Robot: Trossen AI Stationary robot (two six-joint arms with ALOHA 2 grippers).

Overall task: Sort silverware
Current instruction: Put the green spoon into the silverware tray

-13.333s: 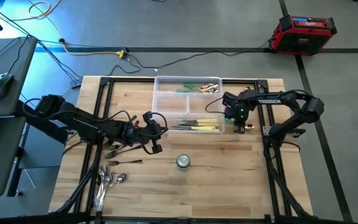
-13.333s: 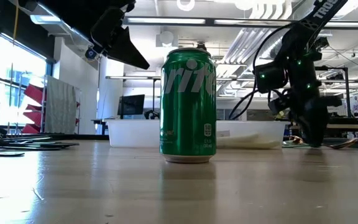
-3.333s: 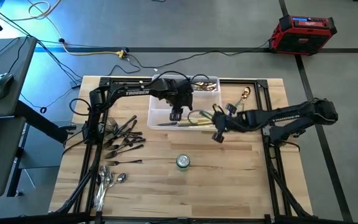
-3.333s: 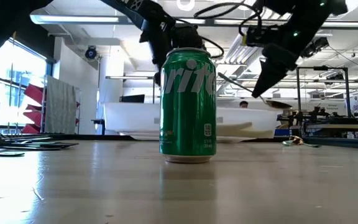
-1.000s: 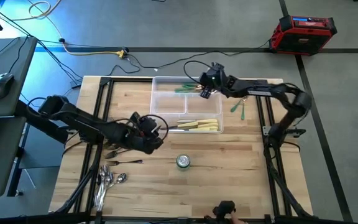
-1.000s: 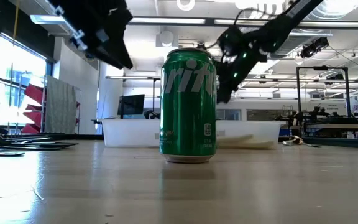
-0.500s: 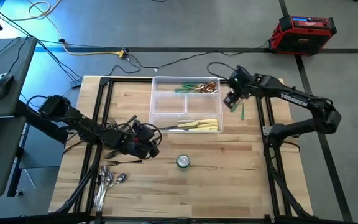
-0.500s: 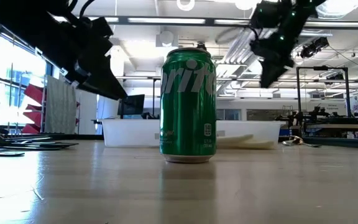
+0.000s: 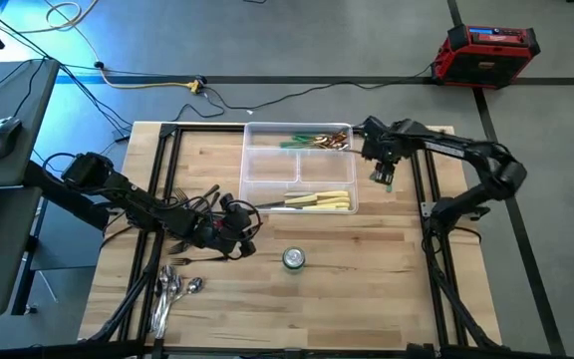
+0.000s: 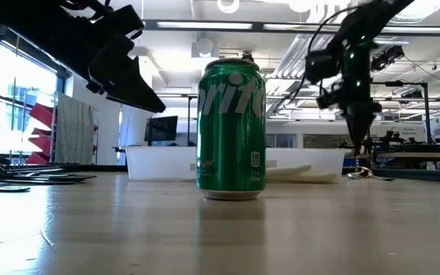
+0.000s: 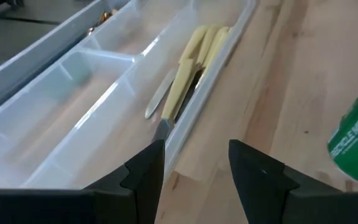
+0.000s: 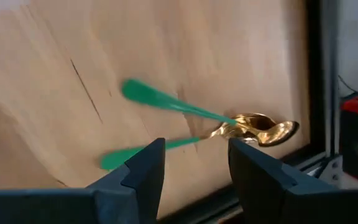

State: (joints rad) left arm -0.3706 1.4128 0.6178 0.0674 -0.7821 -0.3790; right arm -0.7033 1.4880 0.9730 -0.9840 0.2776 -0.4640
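Reaching over the table from both sides, the two arms hang with open, empty claws.

The left arm stretches low from the left edge of the high view toward the middle, and its left claw point(image 9: 239, 235) stands open with nothing between the fingers, near the front edge of the clear tray point(image 9: 267, 170). The right arm bends in from the right, and its right claw point(image 9: 385, 176) is open and empty just above two green-handled spoons point(image 12: 185, 124) that lie crossed on the wood to the right of the tray. About four cream knives point(image 9: 319, 200) lie in the tray's front compartment, more green pieces point(image 9: 312, 142) in its back one. A heap of dark forks point(image 9: 189, 231) lies at the left, about four silver spoons point(image 9: 172, 289) at lower left, one green can point(image 9: 294, 259) in the middle.
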